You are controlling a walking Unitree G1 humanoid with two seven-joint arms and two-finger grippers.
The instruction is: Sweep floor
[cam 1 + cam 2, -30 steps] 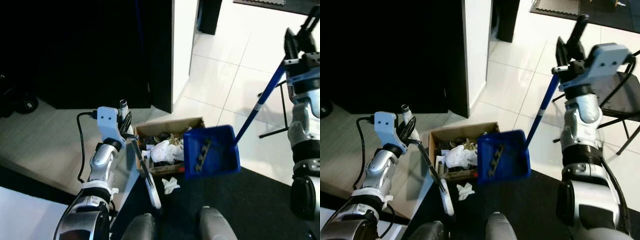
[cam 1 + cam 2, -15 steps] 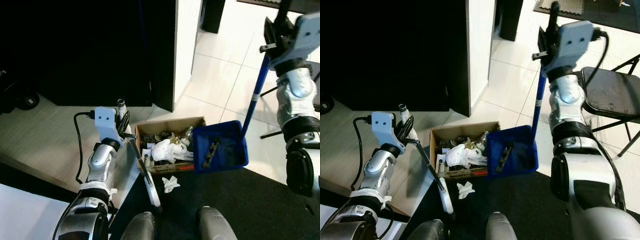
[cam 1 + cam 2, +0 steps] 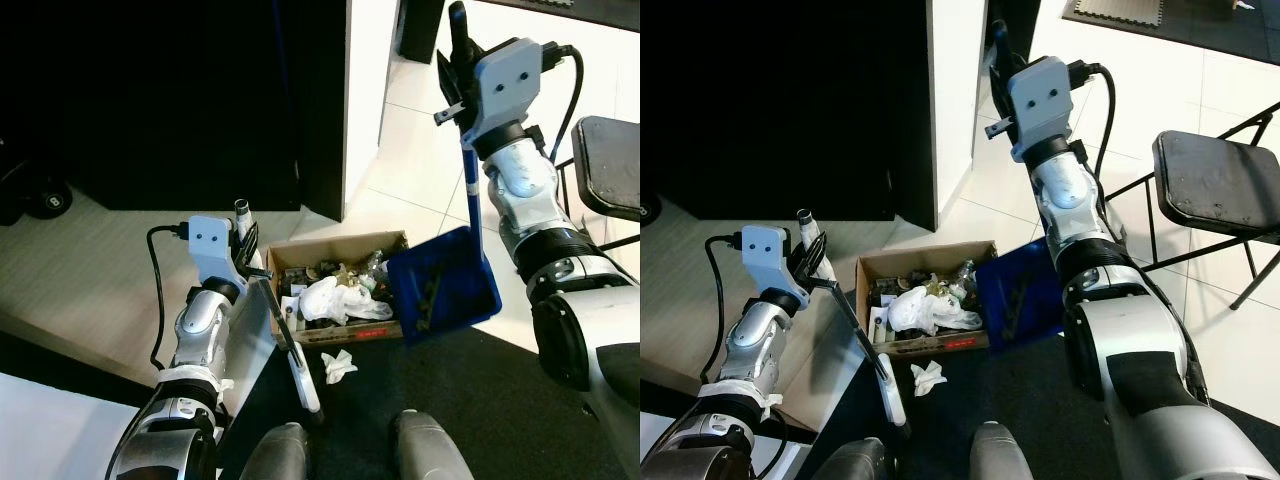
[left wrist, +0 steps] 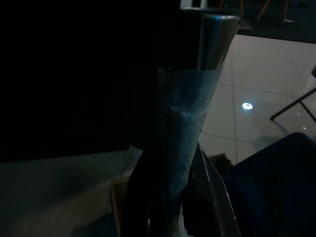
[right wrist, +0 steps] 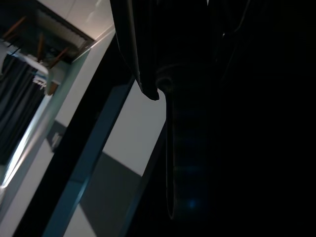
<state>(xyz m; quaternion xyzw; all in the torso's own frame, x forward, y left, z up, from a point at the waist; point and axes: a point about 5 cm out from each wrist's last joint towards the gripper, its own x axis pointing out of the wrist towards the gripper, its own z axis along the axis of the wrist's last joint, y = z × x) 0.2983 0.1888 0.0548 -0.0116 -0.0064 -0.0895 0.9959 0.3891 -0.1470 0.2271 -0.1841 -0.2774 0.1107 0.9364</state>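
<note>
My left gripper (image 3: 249, 238) is shut on the top of a thin broom handle (image 3: 283, 330), which slants down to its pale end on the black mat. The taped handle (image 4: 185, 123) runs between the fingers in the left wrist view. High on the right, my right gripper (image 3: 456, 62) is shut on the blue dustpan handle (image 3: 470, 170), now nearly upright. The blue dustpan (image 3: 445, 290) hangs tilted against the right end of a cardboard box (image 3: 300, 262) with dark debris still in it. The box holds trash and a white bag (image 3: 330, 298).
A crumpled white paper (image 3: 340, 367) lies on the black mat (image 3: 480, 400) just in front of the box. A black folding chair (image 3: 1215, 180) stands at the right on the white tiles. A dark cabinet and white wall corner (image 3: 368, 90) rise behind the box.
My right arm has swung left, bringing the dustpan handle from a slant to nearly upright. The dustpan has tipped toward the box. The left arm and broom stayed put.
</note>
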